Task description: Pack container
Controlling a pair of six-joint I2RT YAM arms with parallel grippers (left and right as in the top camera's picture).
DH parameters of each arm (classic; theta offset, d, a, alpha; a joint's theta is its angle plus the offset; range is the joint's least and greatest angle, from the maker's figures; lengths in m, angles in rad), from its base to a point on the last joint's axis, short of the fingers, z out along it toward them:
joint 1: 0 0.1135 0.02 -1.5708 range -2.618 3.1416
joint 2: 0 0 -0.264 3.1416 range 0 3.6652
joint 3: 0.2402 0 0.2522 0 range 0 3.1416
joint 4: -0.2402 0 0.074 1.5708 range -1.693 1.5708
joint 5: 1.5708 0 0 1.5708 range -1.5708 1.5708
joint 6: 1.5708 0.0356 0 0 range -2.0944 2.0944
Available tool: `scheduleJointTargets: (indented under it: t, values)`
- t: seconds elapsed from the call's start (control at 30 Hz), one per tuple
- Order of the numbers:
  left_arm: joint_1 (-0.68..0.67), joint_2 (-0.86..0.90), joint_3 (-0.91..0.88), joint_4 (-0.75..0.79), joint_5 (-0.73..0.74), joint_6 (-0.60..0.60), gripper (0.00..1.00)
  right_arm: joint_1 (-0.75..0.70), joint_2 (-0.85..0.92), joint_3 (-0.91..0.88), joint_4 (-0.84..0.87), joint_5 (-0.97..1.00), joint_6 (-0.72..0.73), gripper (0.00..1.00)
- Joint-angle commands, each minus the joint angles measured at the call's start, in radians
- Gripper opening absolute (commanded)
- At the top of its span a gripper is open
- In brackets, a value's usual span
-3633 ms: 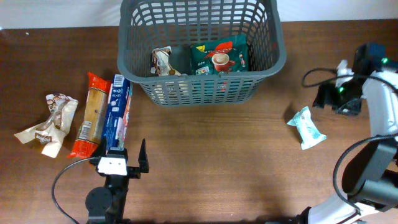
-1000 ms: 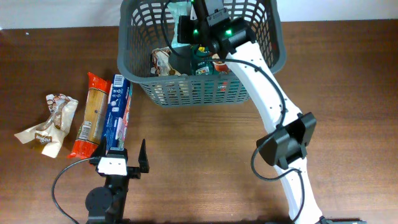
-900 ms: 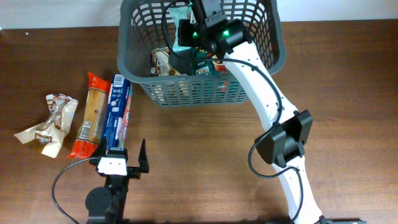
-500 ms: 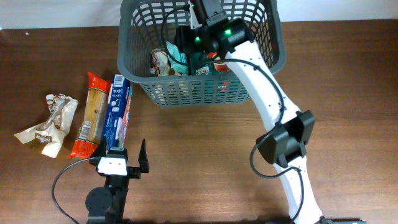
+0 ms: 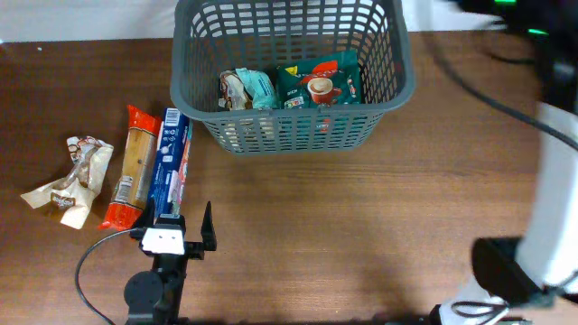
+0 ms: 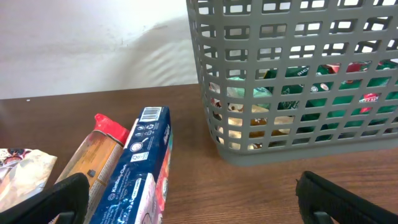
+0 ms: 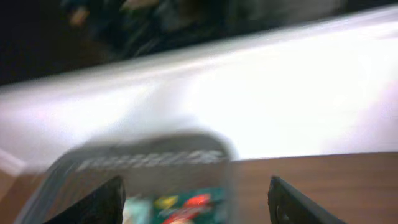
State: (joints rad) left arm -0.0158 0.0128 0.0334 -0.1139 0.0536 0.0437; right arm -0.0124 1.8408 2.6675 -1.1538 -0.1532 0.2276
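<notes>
Though packet print is too small to read, barcode shows on long blue cardboard box (image 6: 140, 168). Large dark grey plastic lattice basket (image 5: 298, 131) at far middle of brown wooden bench (image 5: 361, 217); inside: glossy green packet with cup picture (image 5: 318, 83), pale teal wrapper (image 5: 260, 88), crumpled white packet (image 5: 233, 88). Box, orange-ended clear biscuit sleeve (image 5: 134, 167), crumpled white-brown wrapper (image 5: 77, 176) lie left of basket. Left end effector (image 6: 189, 193): fingers apart, empty. Right end effector (image 7: 196, 196): blurred, fingers apart, nothing between.

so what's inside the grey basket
The dark grey slotted plastic basket holds a crumpled white-brown wrapper, a pale teal packet and a green cup-printed packet. Anything beneath them is covered.
</notes>
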Motion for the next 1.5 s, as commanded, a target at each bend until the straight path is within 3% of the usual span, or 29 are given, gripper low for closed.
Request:
scheduleJointTargets:
  t: [0.0, 0.23, 0.37, 0.43, 0.57, 0.77, 1.03, 1.33, 1.47]
  values:
    - [-0.003, -0.006, -0.006, 0.001, 0.011, -0.006, 0.99, -0.170, -0.039, -0.013, -0.046, 0.007, -0.010, 0.74]
    - [-0.003, -0.007, -0.006, 0.008, 0.011, -0.006, 0.99, -0.382, -0.011, -0.109, -0.169, -0.071, 0.069, 0.81]
    - [-0.003, -0.006, -0.006, 0.002, 0.015, -0.006, 0.99, -0.394, 0.018, -0.233, -0.178, -0.117, 0.069, 0.87]
    - [-0.003, -0.005, -0.006, 0.003, 0.034, -0.006, 0.99, -0.392, 0.025, -0.296, -0.175, -0.129, 0.069, 0.99]
    - [-0.003, 0.018, -0.005, -0.002, 0.030, -0.011, 0.99, -0.392, 0.033, -0.417, -0.163, -0.128, 0.069, 0.99]
    - [-0.003, 0.136, 0.067, -0.161, -0.006, -0.213, 0.99, -0.392, 0.033, -0.557, -0.152, -0.127, 0.069, 0.99]
    - [0.015, 0.426, 0.435, -0.381, -0.069, -0.237, 0.99, -0.392, 0.033, -0.605, -0.165, -0.128, 0.069, 0.99]
    - [0.215, 0.808, 0.975, -0.672, -0.069, -0.163, 0.99, -0.393, 0.033, -0.605, -0.201, -0.127, 0.069, 0.99]
    - [0.260, 0.906, 1.101, -0.686, -0.066, -0.156, 0.99, -0.393, 0.033, -0.605, -0.201, -0.127, 0.069, 0.99]
